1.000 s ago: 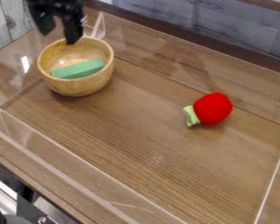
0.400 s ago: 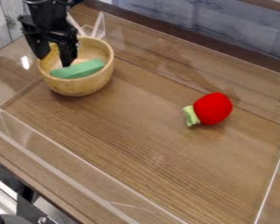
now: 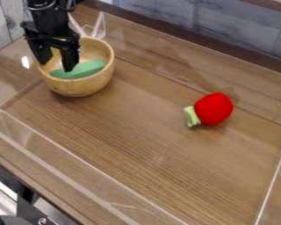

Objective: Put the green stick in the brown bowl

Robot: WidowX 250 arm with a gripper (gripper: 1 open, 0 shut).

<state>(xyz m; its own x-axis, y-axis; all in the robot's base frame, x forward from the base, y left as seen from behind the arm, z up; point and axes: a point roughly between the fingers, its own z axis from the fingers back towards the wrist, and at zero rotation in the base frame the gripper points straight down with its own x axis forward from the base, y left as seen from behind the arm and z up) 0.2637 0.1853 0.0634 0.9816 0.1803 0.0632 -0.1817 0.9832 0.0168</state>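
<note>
Where the open gripper [image 3: 55, 58] hangs, green stick [image 3: 82, 69] partly hidden

The green stick [image 3: 81, 69] lies inside the brown bowl [image 3: 78, 85], with the wide-spread claw [image 3: 56, 60] directly over it.

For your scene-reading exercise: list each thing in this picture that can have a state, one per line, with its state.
Green stick: lying inside the bowl, not held.
Brown bowl: upright on the table, holding the stick.
Gripper: open, pointing down over the bowl's left rim.
Red fruit: resting on the table, apart from the bowl.
</note>
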